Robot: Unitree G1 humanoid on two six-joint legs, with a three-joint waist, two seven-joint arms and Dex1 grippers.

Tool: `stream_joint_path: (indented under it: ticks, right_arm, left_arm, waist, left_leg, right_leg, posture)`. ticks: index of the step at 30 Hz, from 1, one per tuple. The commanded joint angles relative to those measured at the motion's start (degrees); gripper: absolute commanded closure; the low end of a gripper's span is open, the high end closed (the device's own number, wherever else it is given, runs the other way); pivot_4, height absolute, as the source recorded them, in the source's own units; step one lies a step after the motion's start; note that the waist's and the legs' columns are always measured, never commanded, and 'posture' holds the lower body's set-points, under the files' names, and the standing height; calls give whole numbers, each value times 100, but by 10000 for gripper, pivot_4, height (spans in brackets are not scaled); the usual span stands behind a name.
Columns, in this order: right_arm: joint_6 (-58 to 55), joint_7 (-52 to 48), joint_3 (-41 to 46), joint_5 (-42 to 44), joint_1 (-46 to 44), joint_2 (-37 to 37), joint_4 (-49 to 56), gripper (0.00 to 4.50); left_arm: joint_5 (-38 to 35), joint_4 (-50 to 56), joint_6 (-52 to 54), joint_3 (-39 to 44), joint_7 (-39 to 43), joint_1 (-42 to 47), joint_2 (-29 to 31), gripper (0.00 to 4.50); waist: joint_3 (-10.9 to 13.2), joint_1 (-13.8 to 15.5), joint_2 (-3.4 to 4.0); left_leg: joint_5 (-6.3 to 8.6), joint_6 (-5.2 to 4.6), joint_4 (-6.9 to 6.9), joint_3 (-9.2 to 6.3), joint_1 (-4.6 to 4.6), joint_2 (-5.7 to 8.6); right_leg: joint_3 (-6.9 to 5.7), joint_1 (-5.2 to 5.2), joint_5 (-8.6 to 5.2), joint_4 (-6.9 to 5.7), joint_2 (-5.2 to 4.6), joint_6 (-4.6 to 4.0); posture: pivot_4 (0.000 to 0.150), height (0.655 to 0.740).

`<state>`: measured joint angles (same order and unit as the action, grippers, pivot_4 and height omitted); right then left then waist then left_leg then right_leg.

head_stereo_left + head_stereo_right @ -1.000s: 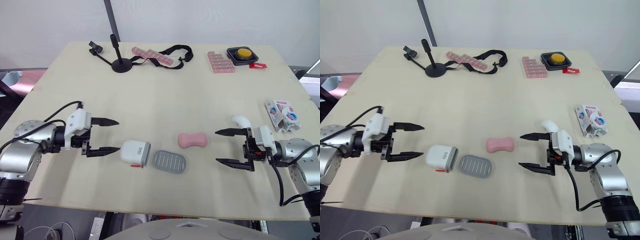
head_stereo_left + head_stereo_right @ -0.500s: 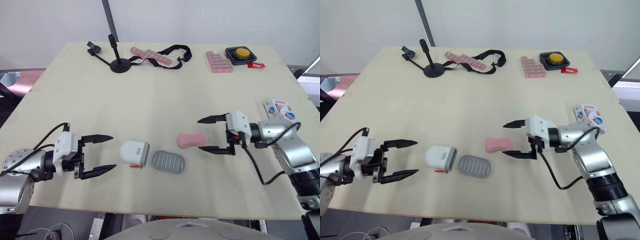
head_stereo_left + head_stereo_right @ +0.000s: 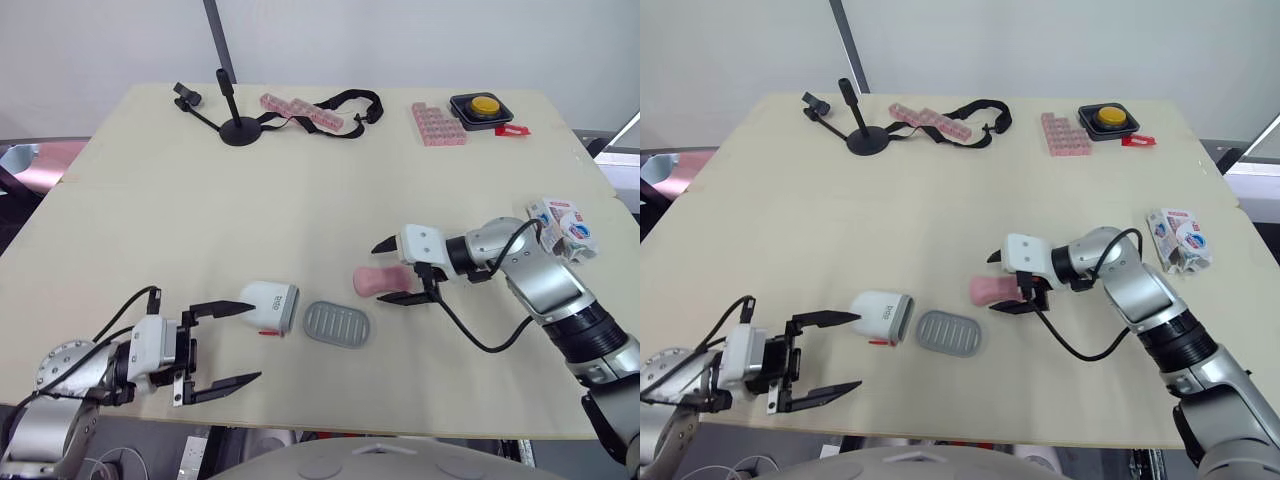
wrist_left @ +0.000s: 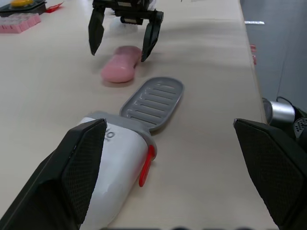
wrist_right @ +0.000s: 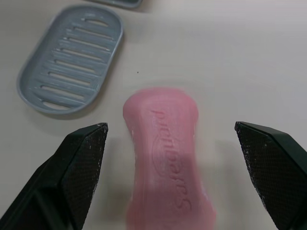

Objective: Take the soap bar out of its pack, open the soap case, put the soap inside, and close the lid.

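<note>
- While its fingers stand spread wide, the left gripper (image 3: 254,342) hangs nearer than the grey ribbed tray (image 3: 338,323) and to its left, gripping nothing.
- White soap case (image 3: 270,304): lies on its side on the table (image 3: 300,200), just left of the tray.
- Pink soap bar (image 3: 378,281): lies flat just beyond the tray, to its right.
- Right gripper (image 3: 380,272): fingers spread, straddling the soap without pinching it.
- Soap pack (image 3: 565,222): sits well to the right of the tray.
</note>
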<state>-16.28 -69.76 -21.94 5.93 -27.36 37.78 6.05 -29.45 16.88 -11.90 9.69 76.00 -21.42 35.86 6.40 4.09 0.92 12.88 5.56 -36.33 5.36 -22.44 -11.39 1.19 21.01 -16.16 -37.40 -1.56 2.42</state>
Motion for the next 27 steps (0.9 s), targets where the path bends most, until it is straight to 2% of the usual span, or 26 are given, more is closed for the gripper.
stream_joint_path:
  ticks: [1, 8, 27]
  right_arm:
    - [95, -95, -86, -124, -198, 6, 12, 0]
    - [353, -296, -275, -376, -605, -72, -510, 0]
    - [-854, -465, -430, -406, -792, -227, -427, 0]
  left_arm:
    - [-21, 242, 44, -45, -166, -54, 41, 76]
    - [53, 235, -21, -221, -323, 4, 25, 76]
    - [138, -5, -321, -372, -364, -46, -4, 76]
  waist:
    - [1, -2, 1]
    - [0, -24, 1]
    - [0, -3, 1]
  left_leg:
    - [0, 1, 1, 0, 2, 0]
    - [-2, 3, 0, 1, 4, 0]
    - [-3, 4, -1, 2, 3, -1]
  right_leg:
    - [3, 0, 0, -1, 0, 0]
    - [9, 1, 0, -9, 3, 0]
    - [8, 1, 0, -18, 5, 0]
  posture:
    - [1500, 7395]
    - [1500, 7395]
    - [1500, 7395]
